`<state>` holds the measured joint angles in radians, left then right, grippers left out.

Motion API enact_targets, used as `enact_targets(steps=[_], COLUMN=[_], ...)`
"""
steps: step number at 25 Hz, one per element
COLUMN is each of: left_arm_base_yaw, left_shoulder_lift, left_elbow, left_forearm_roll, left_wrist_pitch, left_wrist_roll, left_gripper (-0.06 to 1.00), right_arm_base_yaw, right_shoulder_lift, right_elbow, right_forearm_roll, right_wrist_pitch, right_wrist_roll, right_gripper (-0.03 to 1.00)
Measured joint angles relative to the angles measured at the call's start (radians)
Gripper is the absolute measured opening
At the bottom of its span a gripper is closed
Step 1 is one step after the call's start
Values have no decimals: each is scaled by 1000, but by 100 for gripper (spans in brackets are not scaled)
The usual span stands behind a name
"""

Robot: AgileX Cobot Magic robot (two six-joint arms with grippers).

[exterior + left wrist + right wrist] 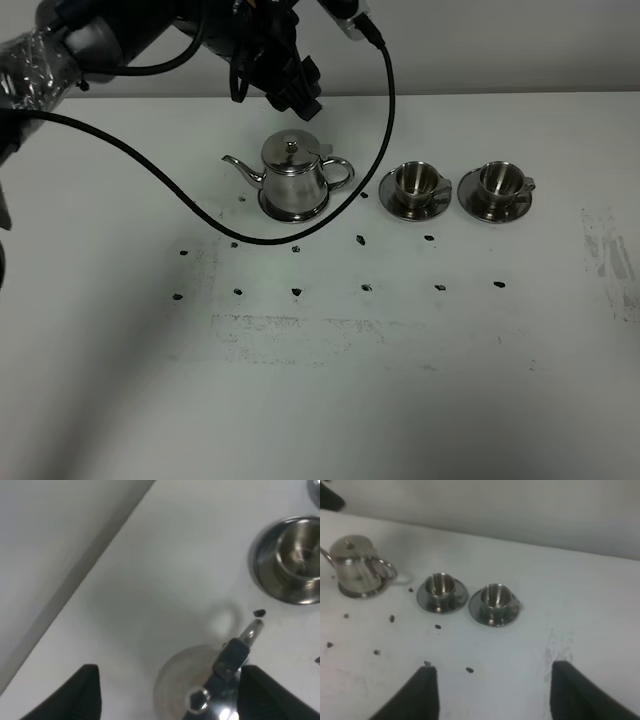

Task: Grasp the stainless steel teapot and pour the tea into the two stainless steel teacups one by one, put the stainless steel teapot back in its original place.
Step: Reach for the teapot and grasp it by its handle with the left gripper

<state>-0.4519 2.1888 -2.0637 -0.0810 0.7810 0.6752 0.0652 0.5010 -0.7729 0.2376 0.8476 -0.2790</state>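
Note:
The stainless steel teapot (292, 178) stands upright on its round steel dish (272, 209) at mid table, spout to the left, loop handle to the right. The two stainless steel teacups (415, 181) (498, 180) stand on saucers in a row to its right. My left gripper (297, 95) hovers open above and behind the teapot. In the left wrist view the teapot's lid (192, 692) and handle (235, 655) lie between its open fingers (75, 695), apart from them. My right gripper (493, 666) is open and empty, well in front of the cups (440, 586) (495, 597). No tea shows.
A black cable (385, 110) hangs from the left arm and loops over the table in front of the teapot. Small dark marks (297, 292) dot the white table in two rows. The table's back edge meets a grey wall (480, 40).

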Motion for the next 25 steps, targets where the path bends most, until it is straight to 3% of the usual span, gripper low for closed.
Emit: enact_targets(steps=[11,17,25], left_arm_base_yaw=[-43,-61,-67], left_shoulder_lift=[147,179,180], left_elbow=[-151,-162,-164], left_forearm_roll=[61,73,75], left_wrist_pitch=[63,54,15], left_wrist_roll=[10,12,15], left_gripper=[55,53,53], right_arm_base_yaw=[0,0,0], right_shoulder_lift=[-424,-441,-441], right_elbow=[166,226,251], right_forearm_roll=[-222,-238,-238], right_wrist_pitch=[156,250,267], right_wrist_roll=[216,250,250], right_gripper=[48,48,48])
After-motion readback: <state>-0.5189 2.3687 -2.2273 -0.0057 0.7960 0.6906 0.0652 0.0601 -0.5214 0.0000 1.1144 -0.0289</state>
